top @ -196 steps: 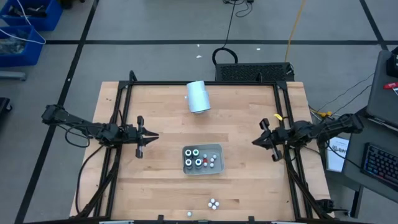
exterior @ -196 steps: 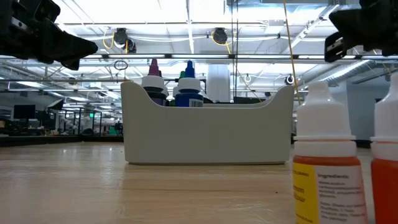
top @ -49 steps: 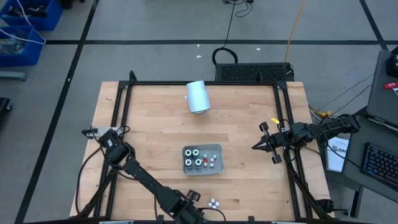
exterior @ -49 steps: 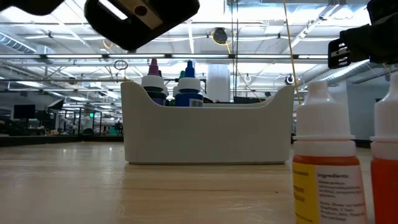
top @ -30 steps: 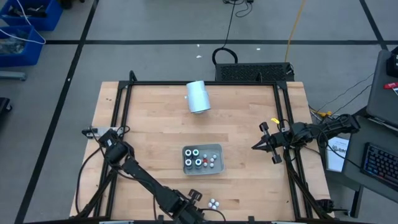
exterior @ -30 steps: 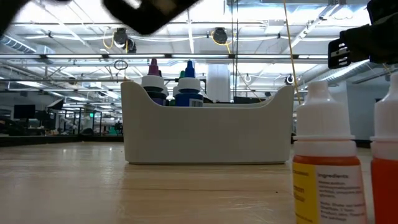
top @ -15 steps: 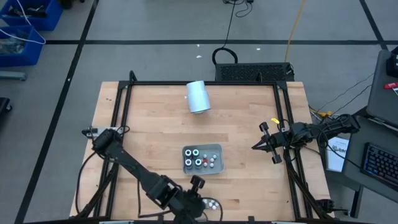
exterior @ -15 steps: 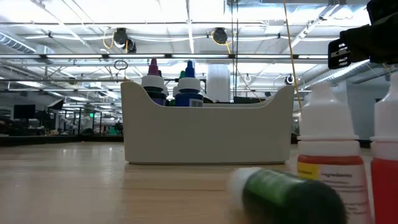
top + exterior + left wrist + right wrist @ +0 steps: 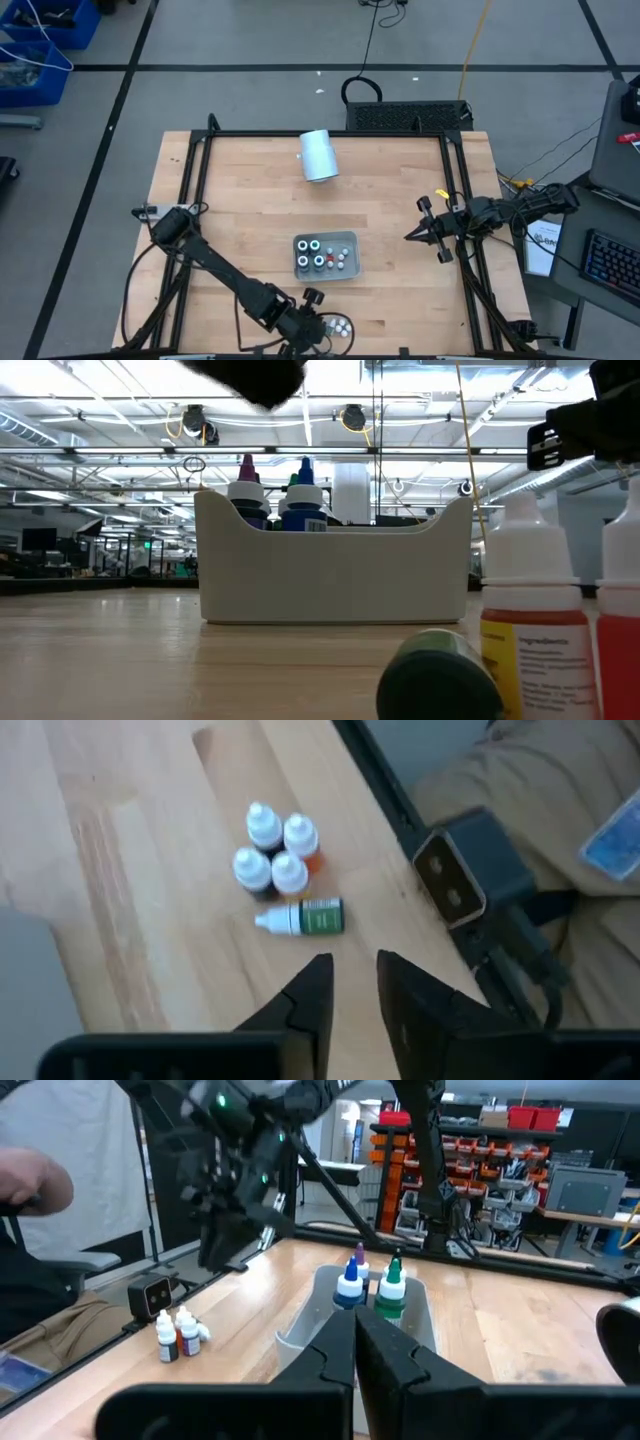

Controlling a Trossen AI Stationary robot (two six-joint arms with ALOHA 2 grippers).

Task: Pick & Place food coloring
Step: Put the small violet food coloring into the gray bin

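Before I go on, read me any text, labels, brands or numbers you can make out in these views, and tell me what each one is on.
"Ingredients:" on the orange bottle, low view; the finer lines below it are too small to read.
Green bottle lying on the table: label print blurred.
Blue bottle in the tray: label unreadable.
Red and orange bins on the room's shelves: no legible text.
Nothing else carries readable text.

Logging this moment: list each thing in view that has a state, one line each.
Green bottle: lying on its side, cap on, beside the cluster.
Four loose bottles: upright, capped, clustered together.
Grey tray: upright, holding several capped bottles.
Pale-blue cylinder: on its side.
Left gripper: open, empty, above the green bottle.
Right gripper: shut, empty, at the table's right edge.
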